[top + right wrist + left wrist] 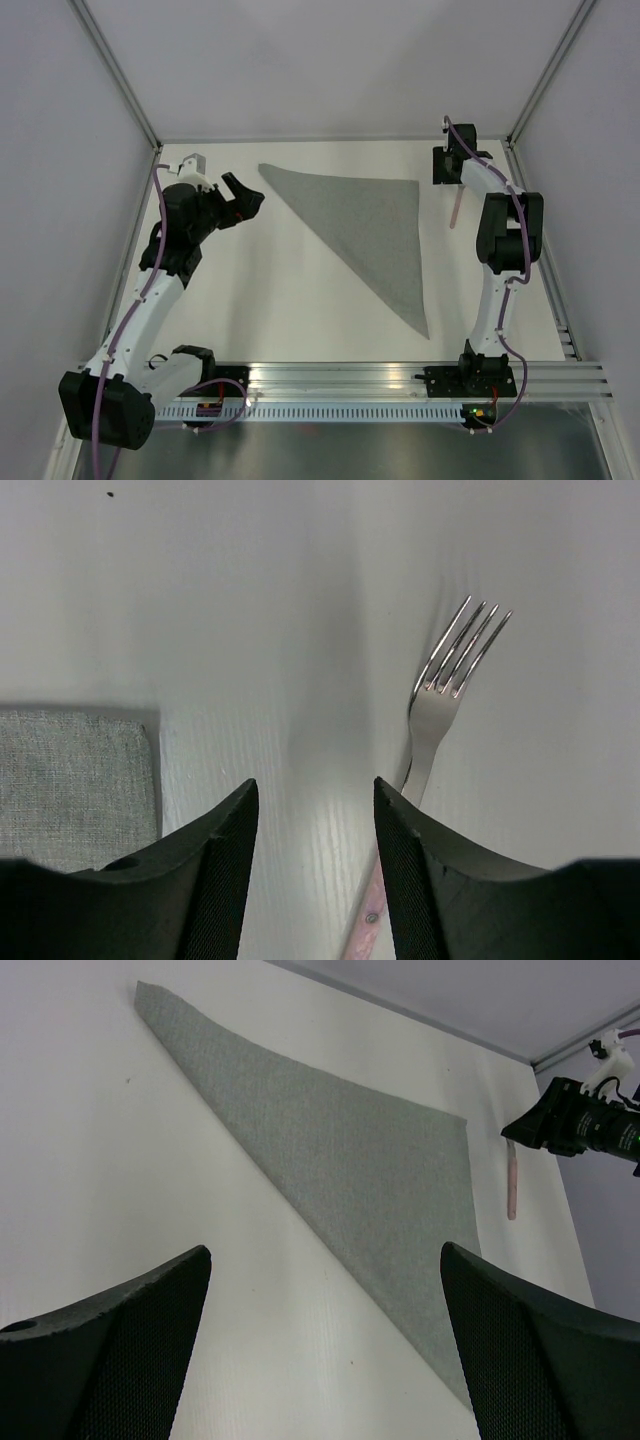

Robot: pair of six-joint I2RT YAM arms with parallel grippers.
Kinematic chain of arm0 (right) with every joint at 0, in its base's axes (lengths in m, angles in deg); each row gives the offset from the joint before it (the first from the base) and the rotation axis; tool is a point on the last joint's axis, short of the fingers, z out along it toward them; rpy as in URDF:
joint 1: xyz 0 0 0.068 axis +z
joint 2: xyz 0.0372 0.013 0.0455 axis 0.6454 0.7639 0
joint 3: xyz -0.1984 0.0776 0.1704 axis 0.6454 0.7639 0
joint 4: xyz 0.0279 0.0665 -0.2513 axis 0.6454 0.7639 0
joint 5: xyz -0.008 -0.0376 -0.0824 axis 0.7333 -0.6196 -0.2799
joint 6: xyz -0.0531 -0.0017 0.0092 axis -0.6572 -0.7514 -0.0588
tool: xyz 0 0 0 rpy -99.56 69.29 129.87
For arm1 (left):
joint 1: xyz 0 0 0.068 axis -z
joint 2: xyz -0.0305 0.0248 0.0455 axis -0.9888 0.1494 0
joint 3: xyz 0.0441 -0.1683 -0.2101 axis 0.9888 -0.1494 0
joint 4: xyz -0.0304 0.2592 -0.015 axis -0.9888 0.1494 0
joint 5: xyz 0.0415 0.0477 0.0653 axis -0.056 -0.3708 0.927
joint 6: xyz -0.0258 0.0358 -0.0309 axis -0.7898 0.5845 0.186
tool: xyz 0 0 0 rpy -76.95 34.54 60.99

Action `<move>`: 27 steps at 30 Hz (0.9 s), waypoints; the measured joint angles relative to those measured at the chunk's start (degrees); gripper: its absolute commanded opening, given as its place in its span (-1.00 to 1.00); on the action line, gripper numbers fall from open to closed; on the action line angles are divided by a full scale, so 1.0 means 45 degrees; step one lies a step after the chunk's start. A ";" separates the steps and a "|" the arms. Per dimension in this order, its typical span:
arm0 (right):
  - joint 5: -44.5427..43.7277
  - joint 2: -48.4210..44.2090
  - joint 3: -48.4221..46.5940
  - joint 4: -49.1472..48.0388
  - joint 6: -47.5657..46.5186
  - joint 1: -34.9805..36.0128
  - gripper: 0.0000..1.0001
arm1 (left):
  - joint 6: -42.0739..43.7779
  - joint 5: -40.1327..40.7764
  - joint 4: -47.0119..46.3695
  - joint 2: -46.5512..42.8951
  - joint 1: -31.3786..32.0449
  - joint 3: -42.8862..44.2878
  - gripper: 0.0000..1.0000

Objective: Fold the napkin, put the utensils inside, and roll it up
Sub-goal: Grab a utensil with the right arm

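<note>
Although the plain mid-grey fabric napkin [365, 230] already lies folded into a flat triangle on the white table [280, 300], no cutlery rests on it. One short side of the triangle runs along near the table's far edge and the other runs toward the near edge on the right. The long diagonal edge faces the near left corner. The only utensil in sight is a slender fork with silvery tines and a pinkish handle [455, 212]. It lies on the bare table between the cloth's right side and the table's right edge, close to the far right corner and apart from the napkin. The right gripper [447, 170] hangs over that fork with its black fingers spread and nothing pinched. In the right wrist view the tines point away past the right finger [470, 880], while the handle slants under that finger into the gap. Whether a pad touches the handle cannot be told. A corner of the grey cloth shows at the left of that view. The left gripper [245, 195] is held near the far left corner, just beside the napkin's far left tip. Its jaws are wide apart and empty, and they face across the cloth.
</note>
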 measured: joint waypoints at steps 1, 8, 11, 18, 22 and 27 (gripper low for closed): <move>-0.0029 0.0039 -0.0019 0.0019 0.0185 0.0010 0.08 | 0.0000 -0.0015 -0.0126 0.0005 0.0000 -0.0044 0.99; -0.0121 -0.0053 0.1559 -0.0306 0.1491 -0.0437 0.08 | -0.0005 -0.0228 -0.0583 0.0019 0.0000 -0.0398 0.99; -0.0282 -0.0602 0.2327 -0.0525 0.1700 -0.0738 0.11 | -0.0005 -0.0287 -0.0656 0.0087 0.0000 -0.0418 0.99; -0.0316 -0.0738 0.2608 -0.0627 0.1889 -0.1039 0.13 | -0.0010 -0.0355 -0.0923 0.0112 0.0000 -0.0651 0.99; -0.0291 -0.0971 0.2871 -0.0617 0.1880 -0.1039 0.15 | -0.0010 -0.0384 -0.0947 0.0112 0.0000 -0.0685 0.99; -0.0296 -0.1778 0.3551 -0.0627 0.1885 -0.1219 0.16 | -0.0019 -0.0573 -0.1073 0.0170 0.0000 -0.0714 0.99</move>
